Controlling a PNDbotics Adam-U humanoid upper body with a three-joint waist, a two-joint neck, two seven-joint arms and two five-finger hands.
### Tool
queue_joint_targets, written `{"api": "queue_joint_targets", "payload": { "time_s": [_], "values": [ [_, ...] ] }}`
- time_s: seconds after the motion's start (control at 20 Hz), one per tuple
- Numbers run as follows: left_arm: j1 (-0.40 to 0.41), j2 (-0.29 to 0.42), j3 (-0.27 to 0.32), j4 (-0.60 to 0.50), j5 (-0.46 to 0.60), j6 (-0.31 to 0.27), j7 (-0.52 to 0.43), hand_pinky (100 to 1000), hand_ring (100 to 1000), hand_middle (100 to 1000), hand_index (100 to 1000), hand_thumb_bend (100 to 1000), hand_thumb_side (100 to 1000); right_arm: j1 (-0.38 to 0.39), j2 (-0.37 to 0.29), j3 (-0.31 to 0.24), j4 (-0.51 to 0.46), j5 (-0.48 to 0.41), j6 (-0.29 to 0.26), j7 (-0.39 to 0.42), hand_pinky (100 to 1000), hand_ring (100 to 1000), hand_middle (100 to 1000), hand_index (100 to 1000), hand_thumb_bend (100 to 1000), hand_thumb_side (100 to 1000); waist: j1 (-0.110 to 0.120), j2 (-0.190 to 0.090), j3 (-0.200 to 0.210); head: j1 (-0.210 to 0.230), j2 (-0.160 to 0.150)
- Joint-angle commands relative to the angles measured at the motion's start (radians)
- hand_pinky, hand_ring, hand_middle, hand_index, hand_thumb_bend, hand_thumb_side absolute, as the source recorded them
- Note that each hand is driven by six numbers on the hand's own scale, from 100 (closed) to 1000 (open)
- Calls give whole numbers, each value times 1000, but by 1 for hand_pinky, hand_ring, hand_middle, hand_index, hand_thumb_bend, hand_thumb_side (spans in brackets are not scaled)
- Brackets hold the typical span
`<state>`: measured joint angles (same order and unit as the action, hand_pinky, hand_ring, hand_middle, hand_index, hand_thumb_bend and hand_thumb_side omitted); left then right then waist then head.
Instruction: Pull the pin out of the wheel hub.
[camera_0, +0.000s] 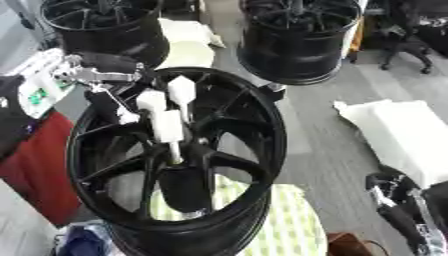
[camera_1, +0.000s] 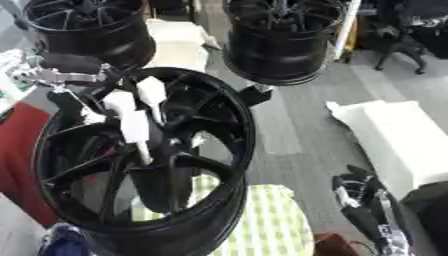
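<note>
Front and centre: big black wheel (camera_0: 179, 165), tilted toward the camera, spokes running into the hub (camera_0: 179, 157); it takes up most of the lower left of the view.

Under the wheel: it sits on a green-and-white checked cloth (camera_0: 284, 225), which pokes out along the wheel's lower right edge.

Pins: three white pins with thick, blocky heads stand up around the middle of the hub, still in place as far as I can see.

Left hand: the left hand (camera_0: 162, 107) comes in from the upper left, over the wheel's top rim, white-tipped fingers curled down around the top of one pin. Looks like it's got hold of it, though the exact contact is blurry.

Right hand: the right hand (camera_1: 363, 192) is low by the right edge, well apart from the wheel, fingers relaxed and holding nothing.

Back of the scene: two more black wheels, one top left (camera_0: 105, 25) and one top middle (camera_0: 297, 37).

Floor on the right: a white padded sheet (camera_0: 398, 130) lying flat.
</note>
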<state>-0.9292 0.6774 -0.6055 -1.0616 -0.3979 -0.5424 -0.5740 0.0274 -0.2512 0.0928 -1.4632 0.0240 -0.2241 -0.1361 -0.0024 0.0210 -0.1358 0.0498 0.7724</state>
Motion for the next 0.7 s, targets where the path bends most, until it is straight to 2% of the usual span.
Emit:
{"api": "queue_joint_targets", "payload": {
  "time_s": [0.05,0.4,0.7],
  "values": [
    [-35,18,28,-31,36,-305,-333,575,485,414,673,100,358,-5,-11,-3,-8,2,-2,-1,686,674,678,831,257,429,1,-14,-1,1,-2],
    [-64,42,87,-108,112,-222,-333,581,485,412,670,100,362,-2,-10,-4,-6,2,-2,-2,686,674,678,830,253,430,1,-17,3,0,-2],
    [-35,138,207,-169,165,-145,-333,591,488,413,673,100,348,3,-12,-10,-4,0,-1,-8,686,673,678,830,251,430,2,-19,18,-6,-2]
  ]
}}
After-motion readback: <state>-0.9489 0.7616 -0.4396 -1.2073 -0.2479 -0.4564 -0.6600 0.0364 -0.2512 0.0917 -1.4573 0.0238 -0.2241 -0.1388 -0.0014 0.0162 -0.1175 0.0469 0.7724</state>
